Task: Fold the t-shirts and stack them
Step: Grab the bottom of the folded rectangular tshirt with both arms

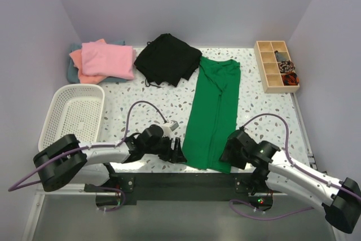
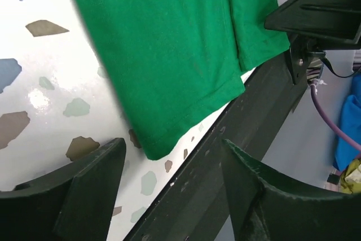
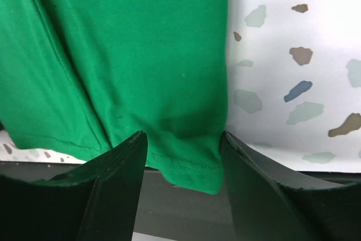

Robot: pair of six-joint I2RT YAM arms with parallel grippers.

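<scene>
The bright green t-shirt (image 1: 213,114) lies folded lengthwise into a long strip down the middle of the table, its hem at the near edge. My left gripper (image 1: 178,154) is open just left of the hem's near-left corner. In the left wrist view that corner (image 2: 155,142) lies just ahead of the gripper (image 2: 172,146), untouched. My right gripper (image 1: 230,153) is open at the near-right corner. In the right wrist view the gripper (image 3: 183,139) straddles the hem corner (image 3: 194,165), which hangs over the table edge. Pink (image 1: 107,59), salmon-orange (image 1: 76,58) and grey-teal (image 1: 71,73) shirts lie stacked at the back left.
A black garment (image 1: 168,57) lies crumpled at the back centre, touching the green shirt's far end. A white mesh basket (image 1: 73,114) stands at the left. A wooden compartment box (image 1: 275,66) sits at the back right. A black rail (image 1: 186,183) runs along the near table edge.
</scene>
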